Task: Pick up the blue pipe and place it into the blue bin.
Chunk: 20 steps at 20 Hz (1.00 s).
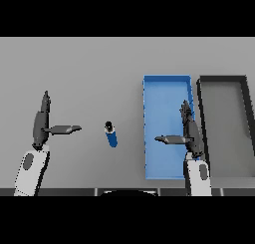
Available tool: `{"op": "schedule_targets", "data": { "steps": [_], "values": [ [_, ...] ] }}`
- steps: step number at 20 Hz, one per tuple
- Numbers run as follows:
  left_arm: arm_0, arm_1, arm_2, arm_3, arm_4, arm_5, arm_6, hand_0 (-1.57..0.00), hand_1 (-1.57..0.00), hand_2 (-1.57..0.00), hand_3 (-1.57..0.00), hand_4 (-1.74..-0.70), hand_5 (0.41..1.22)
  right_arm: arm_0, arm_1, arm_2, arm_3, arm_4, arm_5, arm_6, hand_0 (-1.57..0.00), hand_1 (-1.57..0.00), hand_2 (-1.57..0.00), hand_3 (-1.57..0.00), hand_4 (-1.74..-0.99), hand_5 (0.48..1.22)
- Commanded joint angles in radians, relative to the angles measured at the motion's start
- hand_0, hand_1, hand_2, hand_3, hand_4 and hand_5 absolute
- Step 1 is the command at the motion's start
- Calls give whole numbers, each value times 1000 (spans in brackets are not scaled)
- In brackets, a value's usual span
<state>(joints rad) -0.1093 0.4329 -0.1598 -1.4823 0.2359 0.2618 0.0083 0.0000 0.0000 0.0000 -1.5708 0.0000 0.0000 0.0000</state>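
Head view: blue pipe (111, 134) between hands, nearer left hand (42, 124).

One blue pipe (111, 134) on the table (89, 68), between the two hands, left hand (41, 122) and right hand (191, 133). Two bins: one blue bin (167, 79) under the right hand, one dark bin (222, 79) just to the right of it.

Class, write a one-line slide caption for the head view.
Small blue pipe lies on the grey table between open left hand and open right hand, which hovers over the blue bin.
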Motion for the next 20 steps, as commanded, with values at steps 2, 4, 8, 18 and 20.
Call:
{"op": "schedule_targets", "data": {
  "steps": [2,4,8,18,20],
  "values": [
    [-6,-1,1,5,0,0,-3,1,1,1,1,-966,593,-6,-1,-2,4,-1,-2,4,1,1,1,1,-1205,629],
    [-14,-2,2,13,0,-1,-2,1,1,1,1,-966,593,-15,-1,-4,11,-1,-2,7,1,1,1,1,-1205,629],
    [23,108,-31,32,-9,-177,-110,1,1,1,1,-963,592,41,-107,43,-44,120,17,-126,1,1,1,1,-1201,628],
    [69,220,-95,-23,7,-404,-193,1,1,1,1,-1007,561,67,-143,87,-107,187,25,-96,1,1,1,1,-1180,617],
    [92,225,-137,-73,1,-442,-184,1,1,1,1,-1048,535,61,-138,88,-92,196,17,-94,1,1,1,1,-1176,615]
  ]
}}
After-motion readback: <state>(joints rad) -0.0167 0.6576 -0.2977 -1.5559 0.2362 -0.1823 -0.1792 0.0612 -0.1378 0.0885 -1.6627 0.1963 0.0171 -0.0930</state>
